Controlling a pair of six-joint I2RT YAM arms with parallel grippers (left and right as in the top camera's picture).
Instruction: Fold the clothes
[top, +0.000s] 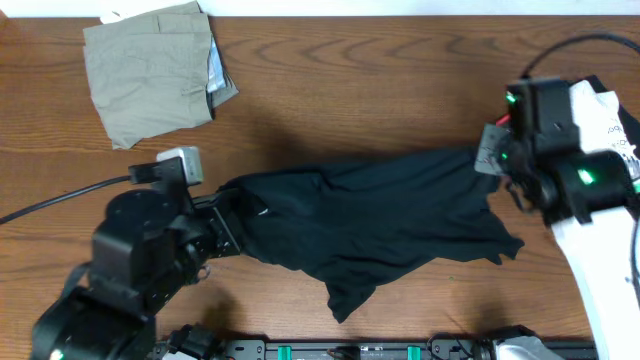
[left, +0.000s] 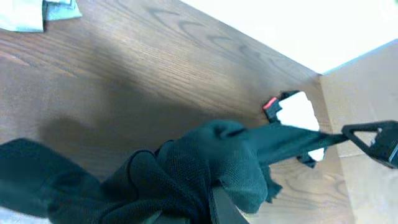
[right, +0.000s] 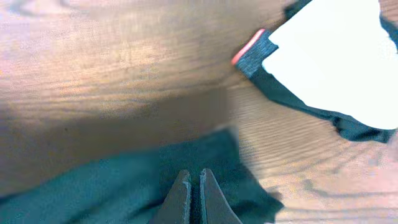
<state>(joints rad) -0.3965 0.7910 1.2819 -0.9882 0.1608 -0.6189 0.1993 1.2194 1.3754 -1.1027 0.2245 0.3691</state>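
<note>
left gripper: the left gripper (top: 238, 215) is clamped on a bunched handful at the left end of the black t-shirt (top: 380, 215); in the left wrist view the cloth wraps thickly around its fingers.
right gripper: the right gripper (right: 189, 190) has its fingers pressed together on a thin edge of the same shirt at its right end.
where the shirt is: across the middle of the table (top: 350, 70), strung between the two arms, with the lower part drooping and trailing toward the near edge.
why held this way: probably to pull the shirt out long so it can be laid flat before any fold. the left wrist view shows a taut band running to the far gripper, so the stretch looks real, but the body is crumpled, not spread.
khaki piece: the khaki piece (top: 150, 70) lies folded at the far left corner, well apart from the shirt. it looks like a finished item set aside.
waiting pile: a white printed top (top: 605, 115) lies on a black garment with red-white trim (right: 261, 56) at the right edge, partly under the right arm.
containers: no bin, basket or box shows.
stage: judged early, no fold made in the black shirt yet.
</note>
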